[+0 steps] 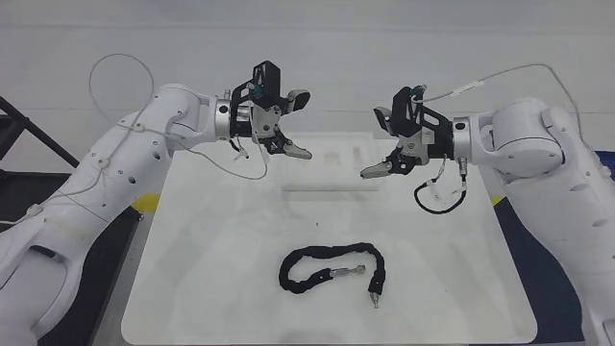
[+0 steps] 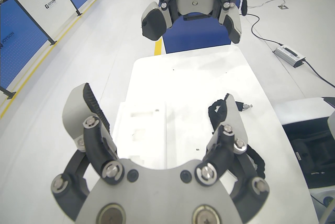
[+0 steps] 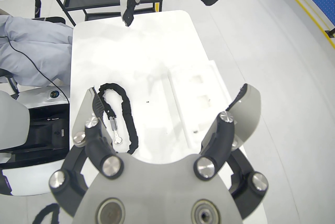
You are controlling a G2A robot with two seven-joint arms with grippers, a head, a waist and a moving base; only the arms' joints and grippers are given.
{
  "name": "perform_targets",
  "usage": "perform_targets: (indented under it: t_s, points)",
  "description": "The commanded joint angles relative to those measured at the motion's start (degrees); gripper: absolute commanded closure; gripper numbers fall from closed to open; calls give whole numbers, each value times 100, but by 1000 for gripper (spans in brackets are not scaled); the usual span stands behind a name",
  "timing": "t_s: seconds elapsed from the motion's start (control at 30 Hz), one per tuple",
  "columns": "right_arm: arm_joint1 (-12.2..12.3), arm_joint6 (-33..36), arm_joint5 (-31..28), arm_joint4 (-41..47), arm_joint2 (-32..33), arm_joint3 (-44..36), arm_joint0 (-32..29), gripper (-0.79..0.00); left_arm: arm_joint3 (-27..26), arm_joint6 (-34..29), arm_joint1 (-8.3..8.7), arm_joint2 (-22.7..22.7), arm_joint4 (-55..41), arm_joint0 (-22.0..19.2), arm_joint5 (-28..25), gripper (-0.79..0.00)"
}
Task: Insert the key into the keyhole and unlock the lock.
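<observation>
Top view: the left gripper (image 1: 303, 127) sits upper centre-left, above the far part of the white table (image 1: 221, 250). Its jaws are spread wide, nothing between them. The right gripper (image 1: 370, 142) is upper centre-right, facing it across a gap. Its jaws are also wide apart, holding nothing. The two are near each other, not touching, both off the table surface.

The lock (image 3: 130, 117) is a black fabric-sleeved chain lying flat in a loose loop, lower centre of the top view, well apart from both grippers. The loop is not closed. One end carries a metal cylinder (image 3: 113, 125) that lies inside the loop. The other end has a small metal tip (image 1: 374, 298) pointing to the frame's lower edge, at the loop's right side. The key (image 3: 119, 140) lies flat on the table at the cylinder's free end, in line with it. Cannot tell if its blade is in the keyhole.

A white foam block (image 1: 332, 163) with two shallow square recesses lies at the table's far middle, under the gap between the grippers, apart from the chain.
</observation>
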Motion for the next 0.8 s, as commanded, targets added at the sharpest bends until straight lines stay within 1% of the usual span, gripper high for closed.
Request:
perform_targets:
  t_s: [0.0, 0.17, 0.3, 0.77]
  points:
    - [-39, -21, -59, 77, -103, 212, 215, -785, 82, -35, 12, 150, -125, -133, 0, -785]
    - [-146, -224, -222, 139, -354, 693, 583, -785, 285, 33, -13, 521, -347, -366, 0, -785]
    - [-174, -290, -276, 130, -419, 813, 661, -785, 384, 228, -42, 754, -308, -513, 0, -785]
    - [-174, -290, -276, 130, -419, 812, 661, -785, 384, 228, -42, 754, -307, -513, 0, -784]
